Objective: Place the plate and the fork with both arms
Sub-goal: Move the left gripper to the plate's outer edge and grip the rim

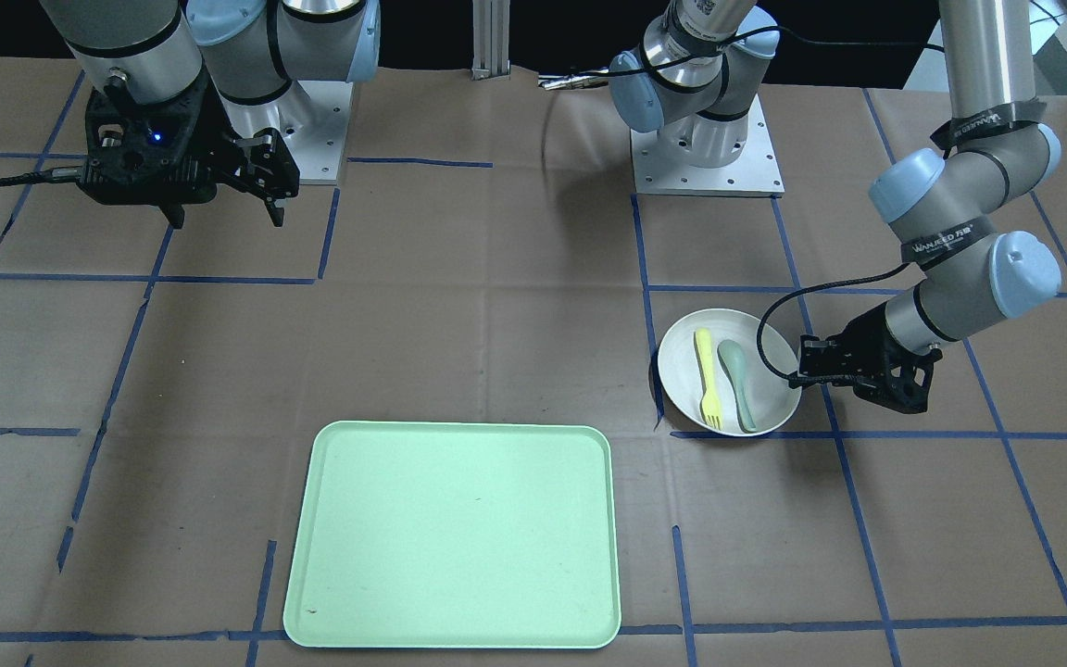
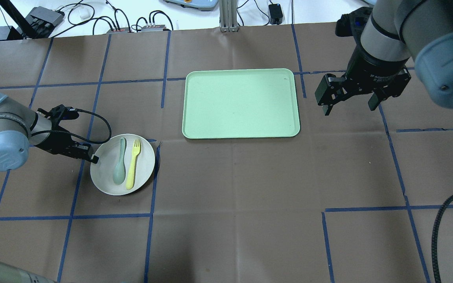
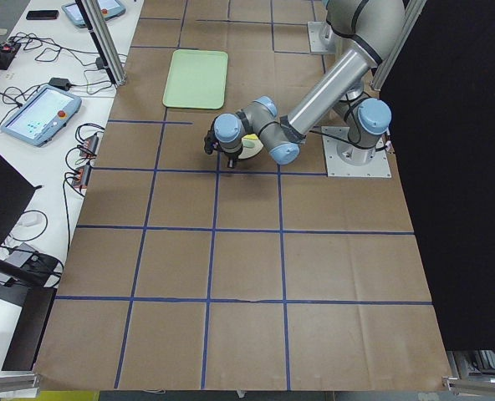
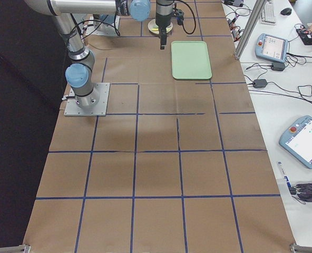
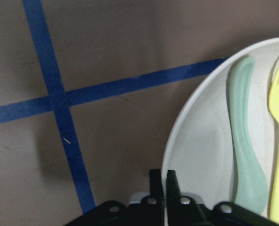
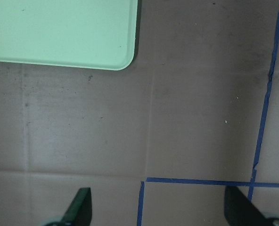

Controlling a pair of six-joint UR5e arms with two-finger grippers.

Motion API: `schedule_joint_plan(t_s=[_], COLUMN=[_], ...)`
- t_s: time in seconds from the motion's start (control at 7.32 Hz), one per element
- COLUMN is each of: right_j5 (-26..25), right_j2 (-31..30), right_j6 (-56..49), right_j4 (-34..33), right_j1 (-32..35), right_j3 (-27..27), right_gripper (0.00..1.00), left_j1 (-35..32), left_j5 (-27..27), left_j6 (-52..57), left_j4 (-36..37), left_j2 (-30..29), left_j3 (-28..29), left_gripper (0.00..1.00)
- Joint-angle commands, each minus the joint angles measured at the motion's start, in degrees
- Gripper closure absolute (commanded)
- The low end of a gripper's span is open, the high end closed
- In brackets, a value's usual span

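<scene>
My left tool pinches the rim of the plate. Any tilt on lifting and the fork and spoon slide off. Meanwhile my right tool hangs spread wide.

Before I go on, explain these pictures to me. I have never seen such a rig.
The robot has a left arm and a right arm at a paper-covered table, each ending in a two-finger pincer. Six cameras show one moment: one above and behind the robot, one facing it, one at each table end, one on each wrist. On the table lie a green tray and an off-white plate holding a yellow fork and a grey-green spoon. The left pincer is closed on the plate's rim. The right pincer hangs open beside the tray, holding nothing.
</scene>
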Motion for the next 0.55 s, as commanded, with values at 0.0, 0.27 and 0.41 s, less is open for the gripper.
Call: schedule_joint_plan(t_s=[0.0, 0.27, 0.41], right_j5=[0.06, -0.02, 0.06], right_j2=[0.0, 0.0, 0.0], right_j6=[0.09, 0.0, 0.0], right_j4=[0.0, 0.0, 0.0], right_j1=[0.0, 0.0, -0.09], right_j3=[0.03, 0.03, 0.03], right_gripper=[0.0, 0.0, 0.0], left_j1=[-0.55, -1.08, -2.83], left_j5=[-1.85, -4.22, -4.76], left_j6=[-3.08, -8.6, -12.11], left_j4=[-0.19, -2.72, -3.0], left_j2=[2.49, 4.78, 5.49], left_j3=[-0.15, 0.28, 0.72], left_gripper=[1.0, 1.0, 1.0])
